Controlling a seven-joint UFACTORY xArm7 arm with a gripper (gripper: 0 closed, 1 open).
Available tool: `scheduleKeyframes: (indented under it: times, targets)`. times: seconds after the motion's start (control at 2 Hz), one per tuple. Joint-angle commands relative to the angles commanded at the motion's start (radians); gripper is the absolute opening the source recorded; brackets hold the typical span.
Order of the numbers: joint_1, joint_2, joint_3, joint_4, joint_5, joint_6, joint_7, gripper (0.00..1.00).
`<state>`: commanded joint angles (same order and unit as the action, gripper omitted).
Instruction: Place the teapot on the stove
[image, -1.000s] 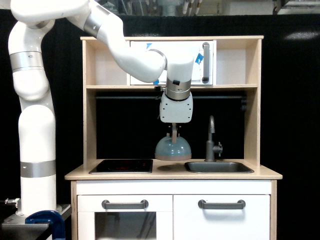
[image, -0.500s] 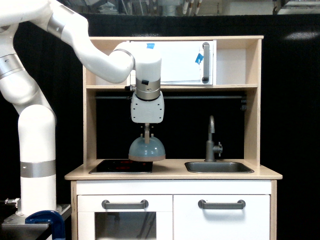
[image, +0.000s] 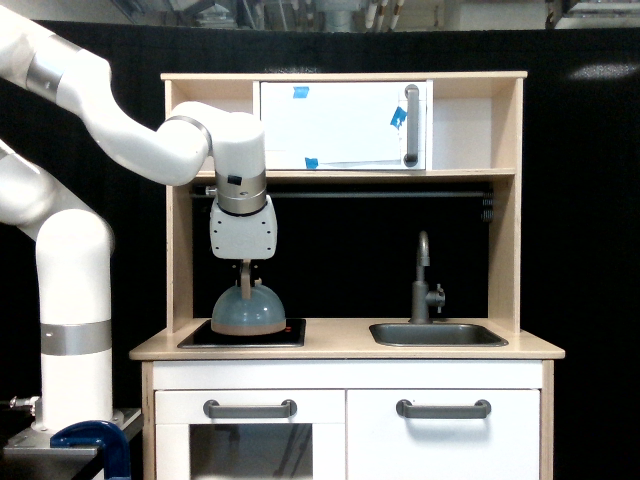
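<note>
Teapot (image: 248, 312) upright (handle up) over stove (image: 292, 333).

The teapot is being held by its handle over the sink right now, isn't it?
Not quite. The gripper does hold the teapot by its handle, but over the stove, not the sink, which lies further to the exterior view's right.

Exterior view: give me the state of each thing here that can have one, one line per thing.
teapot: upright, over the stove, held by its handle; contact with the surface cannot be told.
gripper: shut on the teapot handle.
stove: faint red glow beside the teapot.
upper cabinet door: closed.
faucet: no water visible.
sink: inside hidden.
lower cupboard doors: closed.
</note>
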<state>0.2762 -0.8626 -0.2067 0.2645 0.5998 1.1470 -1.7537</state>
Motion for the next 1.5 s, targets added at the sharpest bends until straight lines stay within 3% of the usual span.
scheduleKeyframes:
  times: [0.5,1.0,1.5]
  targets:
    - [0.055,-0.085,0.045,-0.068,0.033,-0.037,0.072,0.0]
    - [0.111,-0.008,0.035,-0.04,0.053,-0.102,0.067,0.0]
    - [0.141,0.016,0.03,-0.035,0.061,-0.133,0.07,1.0]
